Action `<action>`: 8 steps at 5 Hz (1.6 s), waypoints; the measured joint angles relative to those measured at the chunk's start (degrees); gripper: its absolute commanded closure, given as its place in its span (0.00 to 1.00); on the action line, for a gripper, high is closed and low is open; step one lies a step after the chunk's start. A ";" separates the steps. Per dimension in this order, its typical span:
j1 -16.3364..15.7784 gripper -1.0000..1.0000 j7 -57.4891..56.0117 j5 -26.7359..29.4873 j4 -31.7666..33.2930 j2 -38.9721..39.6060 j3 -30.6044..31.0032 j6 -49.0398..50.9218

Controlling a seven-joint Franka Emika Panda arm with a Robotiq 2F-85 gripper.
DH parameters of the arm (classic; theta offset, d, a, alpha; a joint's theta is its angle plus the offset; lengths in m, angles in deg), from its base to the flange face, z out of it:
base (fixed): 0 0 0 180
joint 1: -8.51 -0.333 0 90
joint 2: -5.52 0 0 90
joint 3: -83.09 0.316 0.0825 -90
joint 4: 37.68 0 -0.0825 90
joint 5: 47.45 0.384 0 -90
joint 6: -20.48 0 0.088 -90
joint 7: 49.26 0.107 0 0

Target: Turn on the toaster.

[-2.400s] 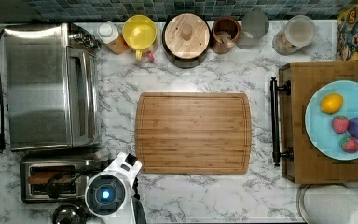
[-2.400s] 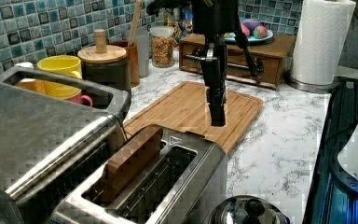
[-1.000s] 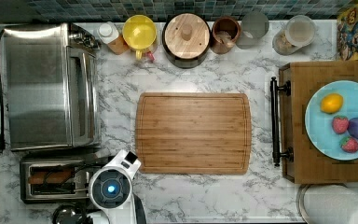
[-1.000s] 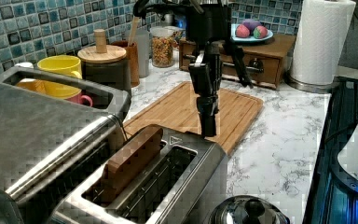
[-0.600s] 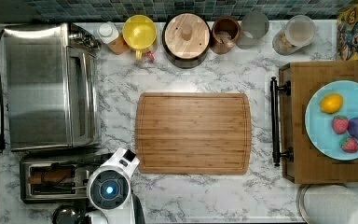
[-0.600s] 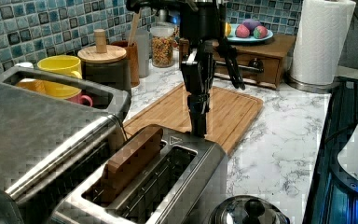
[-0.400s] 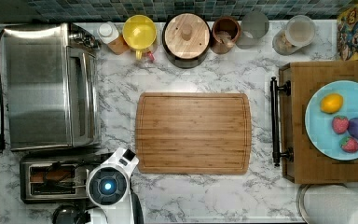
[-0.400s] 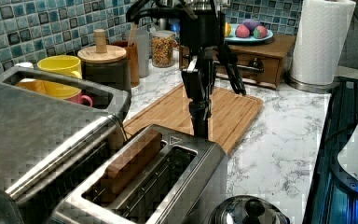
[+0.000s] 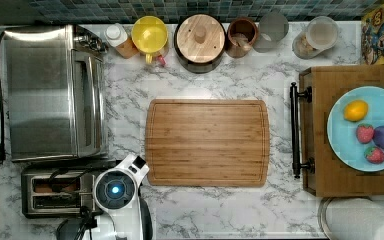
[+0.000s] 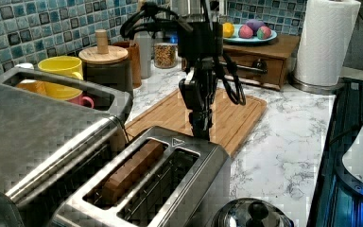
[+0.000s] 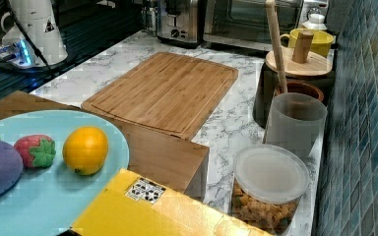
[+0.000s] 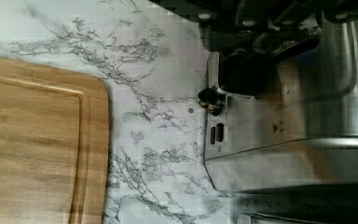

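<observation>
Now toaster point(image 10: 160, 189) slot holds brown slice point(image 10: 131, 170)

Cutting board point(image 9: 207, 142) mid-counter. Toaster oven point(image 9: 52, 92) at the top view's left. Yellow cup point(image 9: 150, 34), lidded canister point(image 9: 199, 35), jars along the tiled wall. Plate point(image 9: 342, 145) with lemon point(image 9: 355, 110), strawberries on wooden tray point(image 9: 320, 175), the top view's right.

Bare marble counter point(image 9: 125, 125) — hemmed by toaster oven point(image 9: 50, 90), toaster point(image 9: 60, 192) and cutting board point(image 9: 207, 142).
</observation>
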 measured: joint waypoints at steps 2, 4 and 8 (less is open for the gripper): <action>-0.21 1.00 9.43 -6.29 -4.36 7.96 0.02 -0.76; -0.48 1.00 10.94 -6.94 -4.81 8.00 0.10 -0.03; -0.03 1.00 10.92 -7.34 -4.70 7.84 0.82 -0.14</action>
